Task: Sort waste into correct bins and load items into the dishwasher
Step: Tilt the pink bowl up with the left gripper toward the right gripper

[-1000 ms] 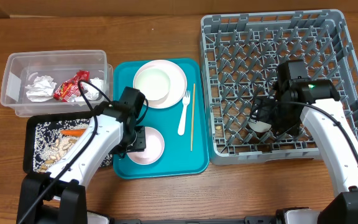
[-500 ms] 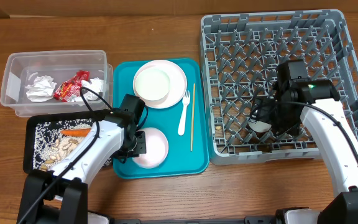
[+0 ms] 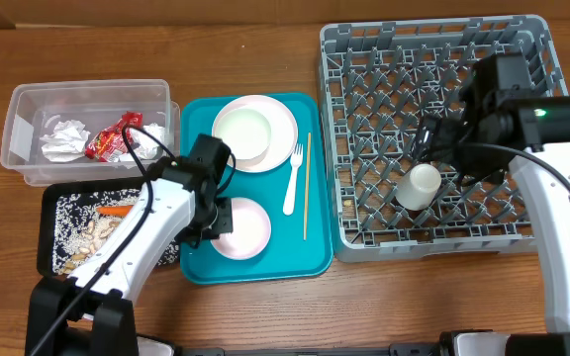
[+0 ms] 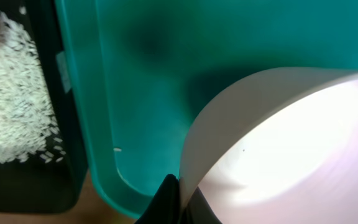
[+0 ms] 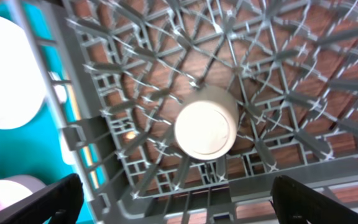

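My left gripper (image 3: 213,223) is shut on the left rim of a white bowl (image 3: 245,228) on the teal tray (image 3: 265,267). In the left wrist view the fingers (image 4: 176,200) pinch the bowl's rim (image 4: 291,137). My right gripper (image 3: 441,148) is open and empty above the grey dish rack (image 3: 532,232). A small white cup (image 3: 419,186) stands upside down in the rack. In the right wrist view the cup (image 5: 205,127) lies between and beyond my spread fingers (image 5: 179,196). A pale plate (image 3: 283,119) holding another white bowl (image 3: 240,132), a white fork (image 3: 293,178) and a chopstick (image 3: 307,186) lie on the tray.
A clear tub (image 3: 28,173) at the left holds white napkins (image 3: 64,138) and a red wrapper (image 3: 112,136). A black tray (image 3: 46,232) below it holds pale crumbs and a carrot piece (image 3: 117,210). The teal tray's raised edge (image 4: 98,155) is beside the left gripper.
My right gripper has let go of the cup, opened and lifted up and to the right; the cup stays in the rack. My left gripper shifted the bowl slightly on the tray.
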